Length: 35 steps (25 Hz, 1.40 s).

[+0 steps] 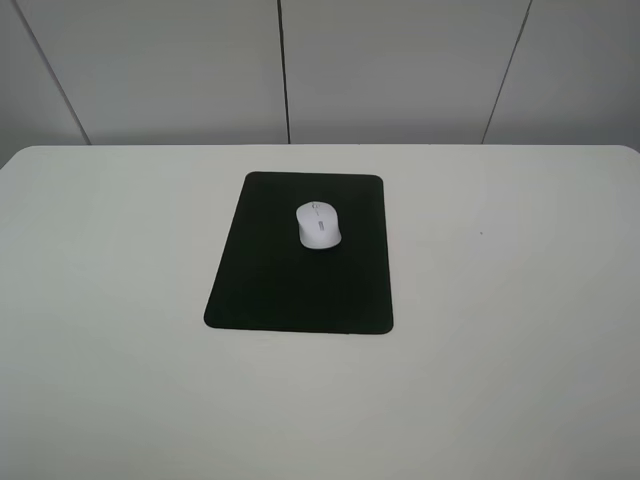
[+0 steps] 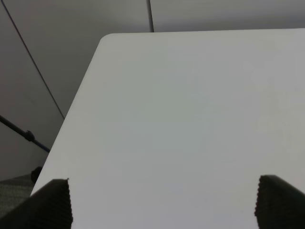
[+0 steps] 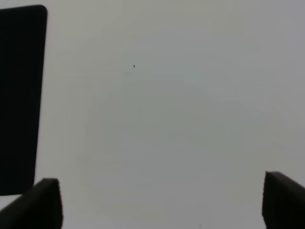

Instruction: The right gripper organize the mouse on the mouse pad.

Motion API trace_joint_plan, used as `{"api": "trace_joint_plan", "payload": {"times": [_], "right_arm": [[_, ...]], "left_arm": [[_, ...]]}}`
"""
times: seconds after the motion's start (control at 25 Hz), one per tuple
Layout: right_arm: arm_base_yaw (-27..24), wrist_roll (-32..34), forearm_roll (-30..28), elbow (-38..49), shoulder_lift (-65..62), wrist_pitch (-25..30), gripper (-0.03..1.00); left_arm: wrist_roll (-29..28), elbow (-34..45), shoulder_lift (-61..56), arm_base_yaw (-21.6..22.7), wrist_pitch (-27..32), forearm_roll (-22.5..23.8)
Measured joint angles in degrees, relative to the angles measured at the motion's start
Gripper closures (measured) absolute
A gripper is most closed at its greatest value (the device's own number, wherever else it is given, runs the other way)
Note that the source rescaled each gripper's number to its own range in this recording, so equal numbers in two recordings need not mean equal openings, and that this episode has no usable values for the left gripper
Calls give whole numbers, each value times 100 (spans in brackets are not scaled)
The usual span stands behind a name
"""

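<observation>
The white mouse point(image 1: 318, 224) lies on the black mouse pad point(image 1: 290, 290), toward the pad's far half, on the white table. Neither arm shows in the exterior high view. In the right wrist view my right gripper point(image 3: 164, 202) is open and empty, its two dark fingertips point(image 3: 40, 202) spread wide above bare table, with an edge of the mouse pad point(image 3: 19, 95) beside it. The mouse is out of that view. In the left wrist view my left gripper point(image 2: 164, 202) is open and empty over bare table near a rounded table corner.
The white table point(image 1: 500, 300) spreads around the pad on all sides. Grey wall panels point(image 1: 400, 70) stand behind its far edge. The left wrist view shows the table's edge point(image 2: 71, 109) with floor and a dark bar beyond it.
</observation>
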Motion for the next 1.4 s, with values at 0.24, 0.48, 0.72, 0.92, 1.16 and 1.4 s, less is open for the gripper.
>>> {"api": "trace_joint_plan", "payload": {"times": [0.24,0.48,0.72,0.92,1.16,1.4], "right_arm": [[0,-109,0,20,-1309,422,-3],[0,-287,-32,72,-2386,618,-3],[0,-291,-53,360,-2923,734,-3],[0,-291,-193,512,-3203,718,-3],[0,-291,-248,1204,-3721,385,-3],[0,-291,-248,1378,-3739,260,-3]], "left_arm": [[0,0,0,0,0,0],[0,0,0,0,0,5],[0,0,0,0,0,5],[0,0,0,0,0,5],[0,0,0,0,0,5],[0,0,0,0,0,5]]}}
